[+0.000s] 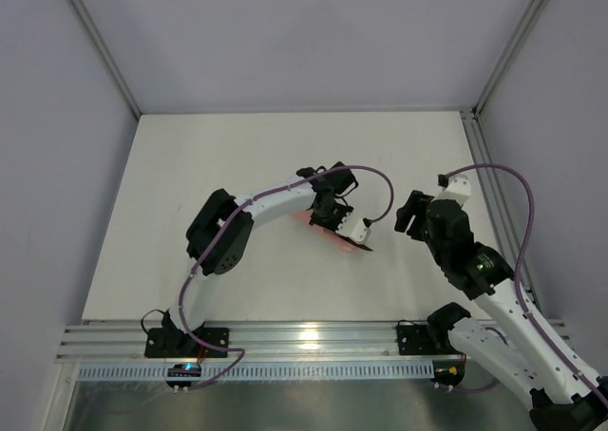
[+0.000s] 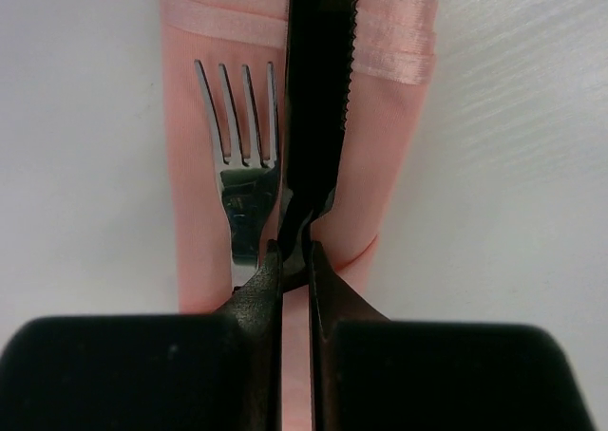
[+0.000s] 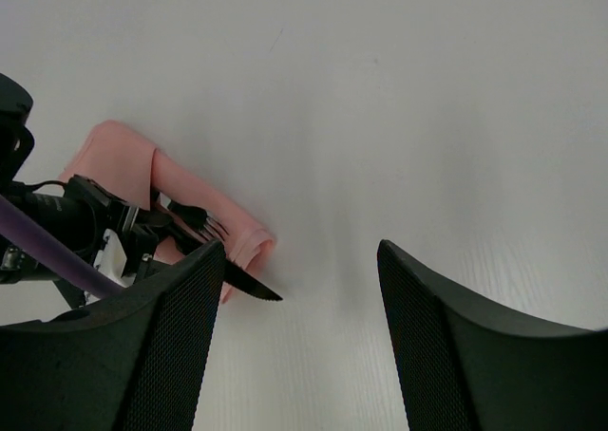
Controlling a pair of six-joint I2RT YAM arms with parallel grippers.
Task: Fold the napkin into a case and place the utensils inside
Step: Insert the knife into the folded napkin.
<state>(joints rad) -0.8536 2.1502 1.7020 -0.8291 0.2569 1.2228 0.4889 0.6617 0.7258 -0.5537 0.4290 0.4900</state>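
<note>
Knife [image 2: 318, 89]: rigid, slim, likely slick; left tool [image 2: 295, 260] clamped behind its blade (sound hold). Case [image 2: 394, 146]: limp cloth, easily dragged. Right tool [image 3: 299, 252] apart, empty.

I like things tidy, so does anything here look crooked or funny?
Only the slender black knife, pinched in the left hand, sticks out past the end of the folded pale-pink cloth case. The silver-tined fork lies within its edges. Nothing looks spilled or torn.
</note>
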